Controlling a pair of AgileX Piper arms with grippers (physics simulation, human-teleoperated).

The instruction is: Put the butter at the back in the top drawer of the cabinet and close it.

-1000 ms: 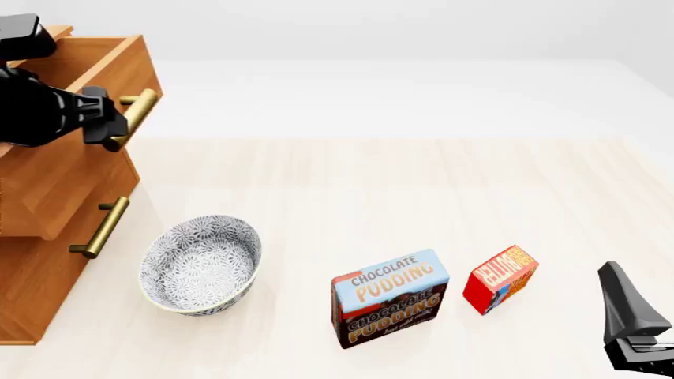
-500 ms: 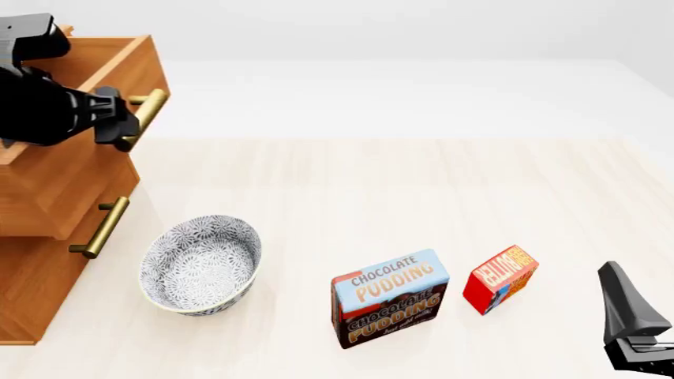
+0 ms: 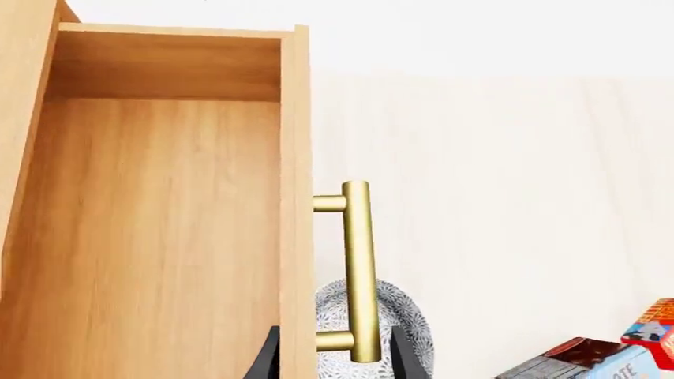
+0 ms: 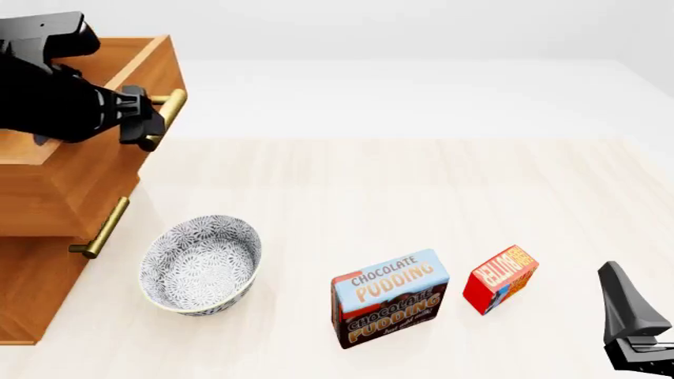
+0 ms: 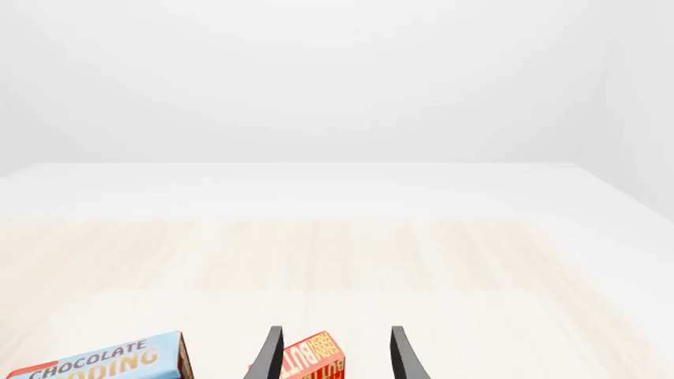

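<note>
Fingers of my left gripper [image 4: 147, 126] pinch the top drawer [image 4: 90, 170] handle to expose the cabinet [image 4: 31, 292], while my right gripper [image 5: 331, 355], jaws spread, faces the butter [image 4: 500, 279] near the tabletop's front-right corner.

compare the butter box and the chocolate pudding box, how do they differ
The butter is clearly smaller than the chocolate pudding box. The butter is red with orange-yellow lettering and a blue side; the pudding box is light blue on top and dark brown on its front. The butter lies to the right of the pudding box, nearer the right gripper, and in the right wrist view it shows between that gripper's fingers. Both are rectangular boxes resting on the table, apart from each other.
</note>
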